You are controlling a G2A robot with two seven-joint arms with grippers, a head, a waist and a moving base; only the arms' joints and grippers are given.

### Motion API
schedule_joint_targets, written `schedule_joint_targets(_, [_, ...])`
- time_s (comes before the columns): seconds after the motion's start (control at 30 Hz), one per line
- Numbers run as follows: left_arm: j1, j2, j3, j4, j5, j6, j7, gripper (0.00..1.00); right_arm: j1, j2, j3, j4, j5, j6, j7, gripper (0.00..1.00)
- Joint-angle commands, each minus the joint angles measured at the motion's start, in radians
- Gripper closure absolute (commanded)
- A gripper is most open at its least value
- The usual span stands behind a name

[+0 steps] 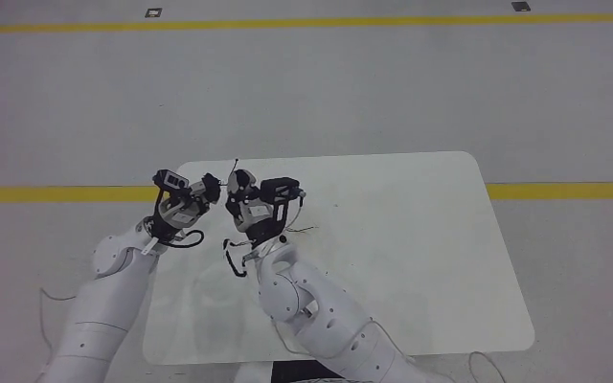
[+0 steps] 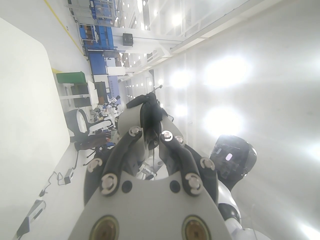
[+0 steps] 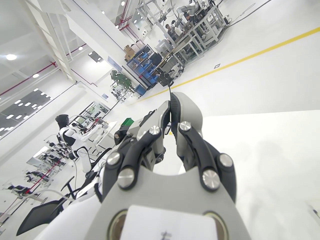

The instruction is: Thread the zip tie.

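Zip tie [image 3: 170, 90], a thin, light, springy strap, is pinched above the table [image 1: 402, 239] by the closed left gripper [image 2: 149, 106] and closed right gripper [image 3: 172, 101]; holding close to its tip seems best.

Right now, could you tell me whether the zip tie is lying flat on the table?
No, the zip tie is pinched in the right gripper, its thin end sticking out past the closed jaws.

from overhead, looking down on the table [image 1: 402, 249]; from close behind the left gripper [image 2: 150, 111] and right gripper [image 3: 172, 106], facing outward into the hall, sharing the table.
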Motion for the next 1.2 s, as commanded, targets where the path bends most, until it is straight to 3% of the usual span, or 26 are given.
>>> schedule_joint_targets(0.0, [-0.001,0.0,-0.001,0.0,0.001,0.001,0.0,1.0,-0.003,0.001,0.003,-0.005,-0.008,-0.002,-0.004,0.0])
schedule_joint_targets(0.33, [-0.017,-0.003,-0.008,0.001,-0.017,0.013,0.006,1.0,-0.035,0.015,0.03,-0.026,-0.077,-0.025,-0.035,0.0])
schedule_joint_targets(0.53, [-0.024,-0.004,-0.015,-0.002,-0.065,0.061,-0.015,1.0,-0.049,0.029,0.047,-0.016,-0.218,-0.044,-0.109,0.0])
schedule_joint_targets(0.8, [-0.027,-0.004,-0.014,-0.006,-0.062,0.069,-0.026,1.0,-0.049,0.029,0.047,-0.016,-0.218,-0.044,-0.109,0.0])
schedule_joint_targets(0.87, [-0.024,-0.007,-0.011,-0.008,-0.105,0.097,0.021,1.0,-0.047,0.03,0.048,-0.016,-0.231,-0.047,-0.107,0.0])
schedule_joint_targets(1.0, [-0.006,-0.015,-0.02,-0.014,-0.227,0.156,0.071,1.0,-0.017,0.047,0.044,0.021,-0.516,-0.008,-0.174,0.0])
schedule_joint_targets(1.17, [0.028,-0.019,-0.027,-0.025,-0.306,0.21,0.065,1.0,0.001,0.047,0.028,0.061,-0.663,0.063,-0.234,0.0])
